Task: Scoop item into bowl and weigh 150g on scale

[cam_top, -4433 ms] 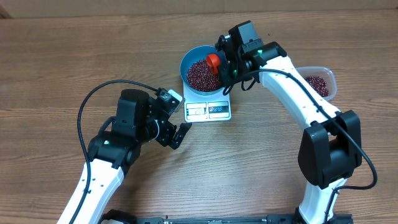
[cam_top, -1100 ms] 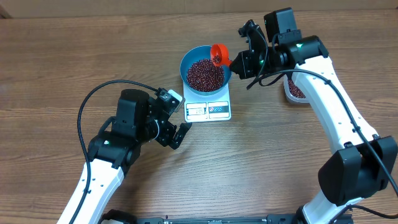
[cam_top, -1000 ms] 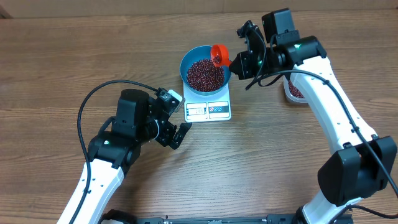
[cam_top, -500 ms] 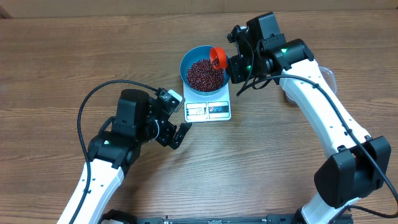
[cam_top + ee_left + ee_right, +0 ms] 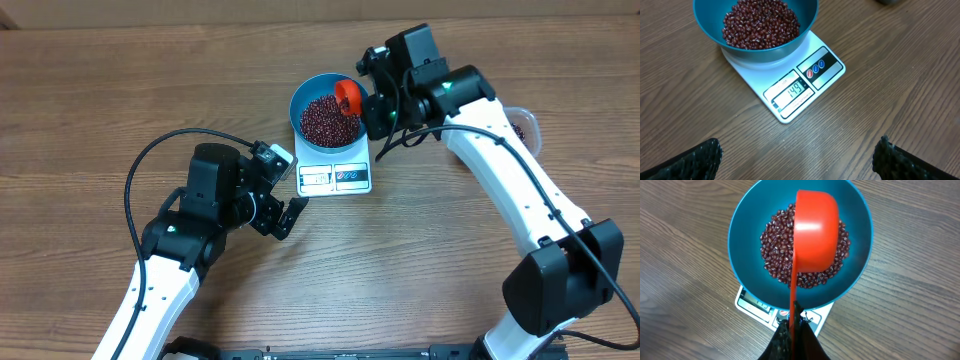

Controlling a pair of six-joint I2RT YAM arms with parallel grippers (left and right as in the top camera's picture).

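Table (image 5: 100,100): wood-grain surface, carrying the scale (image 5: 790,95).
Right gripper (image 5: 794,325): clamped on the handle of the orange scoop (image 5: 815,235), above the bowl (image 5: 742,235).
Left gripper (image 5: 797,150): jaws wide apart, empty, near the scale.
Scale: white, under the bowl; display reads 149.
Bowl: blue, seated on the scale.
Scoop: cup over the beans (image 5: 772,245), rounded back upward.
Beans: maroon heap inside the bowl.

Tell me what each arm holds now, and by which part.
The right jaws grip the red scoop by the end of its handle. The left jaws are open, holding nothing.
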